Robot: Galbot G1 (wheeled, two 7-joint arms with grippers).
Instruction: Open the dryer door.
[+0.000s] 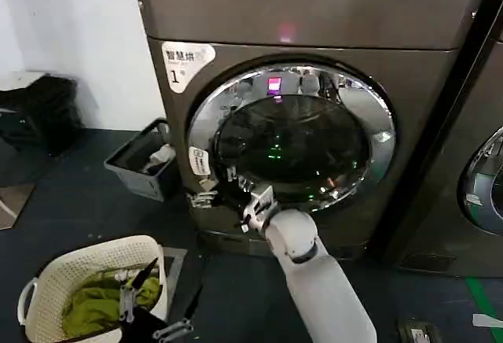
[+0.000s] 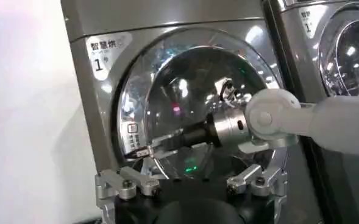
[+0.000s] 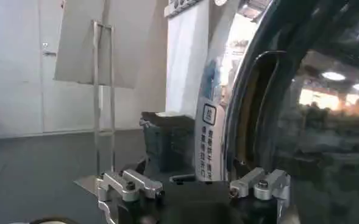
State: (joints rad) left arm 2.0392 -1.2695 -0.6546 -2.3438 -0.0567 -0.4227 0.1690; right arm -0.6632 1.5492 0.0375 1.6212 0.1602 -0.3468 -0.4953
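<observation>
The dryer is a dark bronze-grey machine with a white "1" sticker. Its dryer door looks shut, chrome rim flush around dark glass. My right arm reaches up from below, and the right gripper sits at the door's lower-left rim beside a small white label. Seen from the right wrist, the right gripper is open, with the rim's edge just ahead; contact is hidden. From the left wrist I see the door and the right gripper on its rim. My left gripper hangs open and low, by the basket.
A dark bin holding small items stands on the floor left of the dryer. A white laundry basket with green cloth sits at the lower left. The neighbouring machine stands close on the right. A black object rests against the far-left wall.
</observation>
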